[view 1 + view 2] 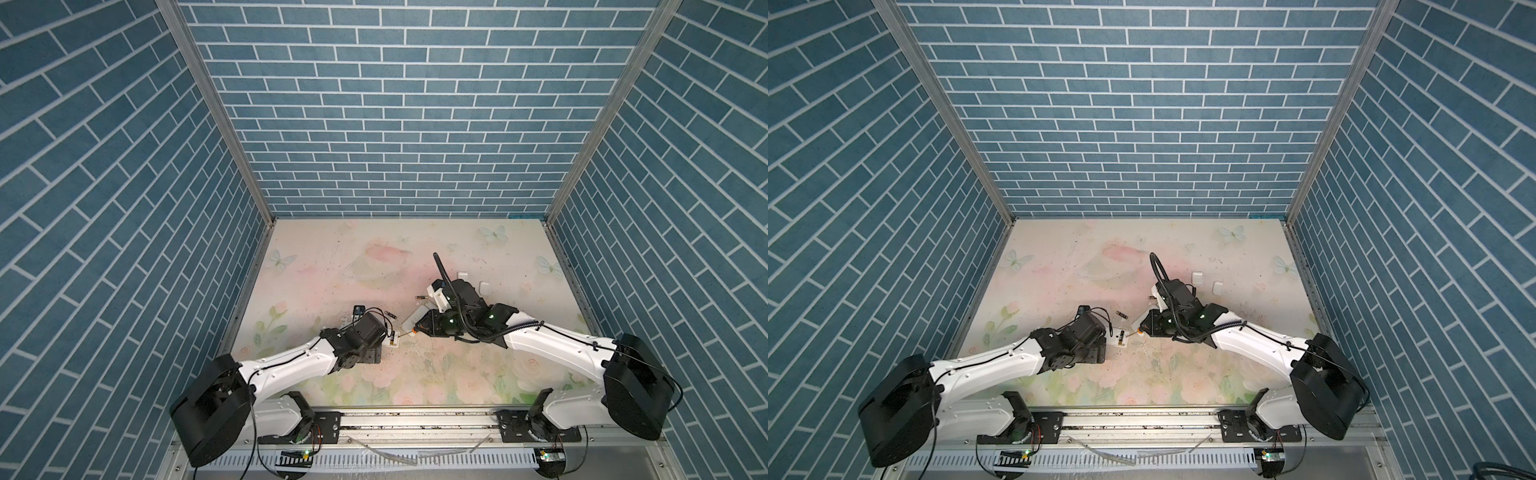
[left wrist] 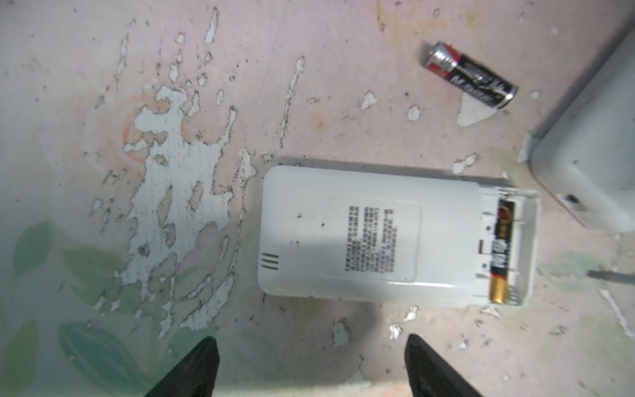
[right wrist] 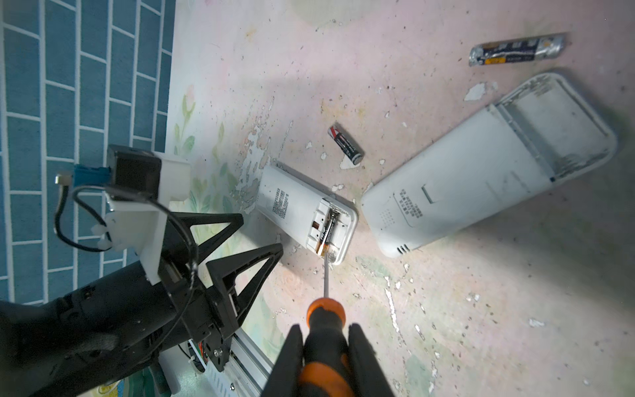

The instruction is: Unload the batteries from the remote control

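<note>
On the small remote [image 2: 295,223], label [image 2: 372,240] print is unreadable; left gripper [image 2: 310,340] spread, right gripper [image 3: 325,329] clamps screwdriver [image 3: 325,282].

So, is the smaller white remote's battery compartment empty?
No, one black battery with a gold end lies in the compartment of the small white plastic remote.

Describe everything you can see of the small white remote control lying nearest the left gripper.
The small white plastic remote control lies flat, back up, on the floral table, showing a printed label and three short vent slots. Its cover is off: the open compartment at one end holds one black battery with a gold end beside an empty slot. The orange-and-black screwdriver in the right gripper aims at that gold end, seemingly just short of it. The open left gripper hovers near its other end without touching.
</note>
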